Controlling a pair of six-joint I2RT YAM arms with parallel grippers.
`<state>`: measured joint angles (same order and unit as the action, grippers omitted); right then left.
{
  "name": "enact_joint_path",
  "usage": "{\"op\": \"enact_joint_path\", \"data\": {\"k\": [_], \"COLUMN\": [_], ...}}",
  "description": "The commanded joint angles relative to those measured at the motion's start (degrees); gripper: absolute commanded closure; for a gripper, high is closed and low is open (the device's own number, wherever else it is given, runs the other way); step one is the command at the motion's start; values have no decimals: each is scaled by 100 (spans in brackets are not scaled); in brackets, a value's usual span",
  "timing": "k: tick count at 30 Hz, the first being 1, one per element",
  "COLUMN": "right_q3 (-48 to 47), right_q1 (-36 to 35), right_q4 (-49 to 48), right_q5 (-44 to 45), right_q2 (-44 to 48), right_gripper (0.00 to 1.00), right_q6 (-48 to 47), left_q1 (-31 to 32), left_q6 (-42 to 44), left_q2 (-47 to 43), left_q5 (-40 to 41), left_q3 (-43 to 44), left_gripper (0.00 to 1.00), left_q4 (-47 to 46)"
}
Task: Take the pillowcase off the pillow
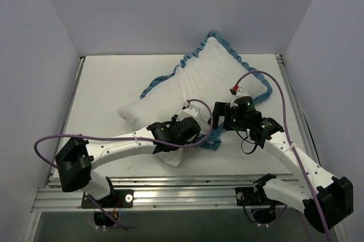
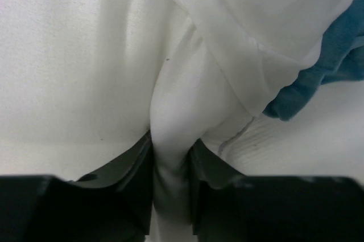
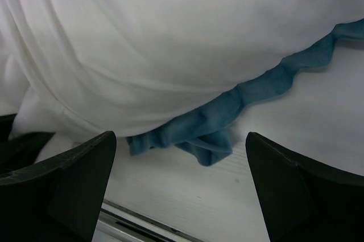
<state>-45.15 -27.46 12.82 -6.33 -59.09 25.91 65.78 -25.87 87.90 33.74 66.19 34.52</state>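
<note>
The pillowcase (image 1: pixel 219 74) lies plain white side up at the back right, with blue ruffled trim (image 1: pixel 152 85) round its edge. The plain white pillow (image 1: pixel 142 111) sticks out of its open near-left end. My left gripper (image 1: pixel 193 131) is shut on a fold of white pillow fabric (image 2: pixel 170 122), just beside the pillowcase's hem (image 2: pixel 227 77) and trim (image 2: pixel 307 88). My right gripper (image 1: pixel 219 119) is open and empty, low over the table, with the bunched blue trim (image 3: pixel 210 128) and the white cover (image 3: pixel 170 42) just beyond its gripper opening (image 3: pixel 182 179).
The white table (image 1: pixel 102 82) is walled on three sides. A metal rail (image 1: pixel 187 188) runs along the near edge and shows in the right wrist view (image 3: pixel 142 222). Purple cables loop over both arms.
</note>
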Motion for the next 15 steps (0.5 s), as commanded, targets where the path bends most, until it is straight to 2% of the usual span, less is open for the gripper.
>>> {"op": "enact_joint_path", "data": {"k": [1, 3, 4, 7, 15], "right_q3": [339, 514, 559, 708, 1210], "right_q1": [-127, -268, -521, -1127, -1516], "right_q4": [-271, -428, -499, -850, -2317], "right_q5": [-491, -624, -598, -256, 334], "right_q2": [-23, -189, -234, -419, -691], "right_gripper": [8, 8, 8, 8, 8], "right_q6": [-69, -34, -16, 133, 318], "left_q1": [-319, -416, -452, -505, -548], "left_q6": [-454, -454, -419, -279, -243], "left_q2": [26, -44, -62, -124, -528], "left_q5": [-156, -323, -333, -367, -816], "left_q3": [-335, -353, -309, -134, 95], "left_gripper": [72, 92, 97, 98, 98], "left_q4": [-349, -455, -455, -455, -578]}}
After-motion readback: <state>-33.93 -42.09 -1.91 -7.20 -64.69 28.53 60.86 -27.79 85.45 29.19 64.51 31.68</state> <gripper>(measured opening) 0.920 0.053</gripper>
